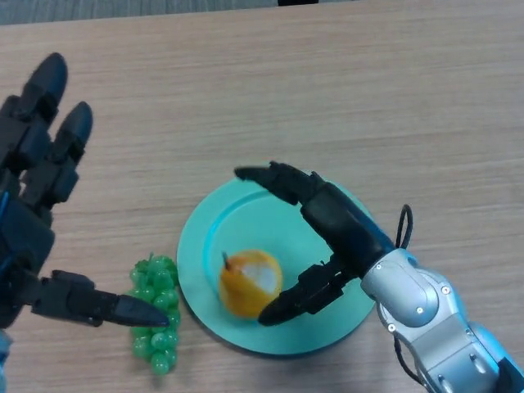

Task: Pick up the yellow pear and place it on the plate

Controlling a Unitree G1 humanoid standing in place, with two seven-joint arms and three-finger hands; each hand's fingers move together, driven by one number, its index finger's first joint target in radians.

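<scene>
The yellow pear [250,282] lies on the turquoise plate [319,340], near the plate's left front part, with its stem pointing up and left. My right hand [332,229] is over the plate just right of the pear, fingers spread and relaxed; its thumb tip is next to the pear's right side and the other fingers reach over the plate's far part. The hand holds nothing. My left hand [37,176] is open at the left edge of the view, with the thumb stretched toward the green grapes.
A bunch of green grapes [155,311] lies on the wooden table [327,90] just left of the plate, under my left thumb tip.
</scene>
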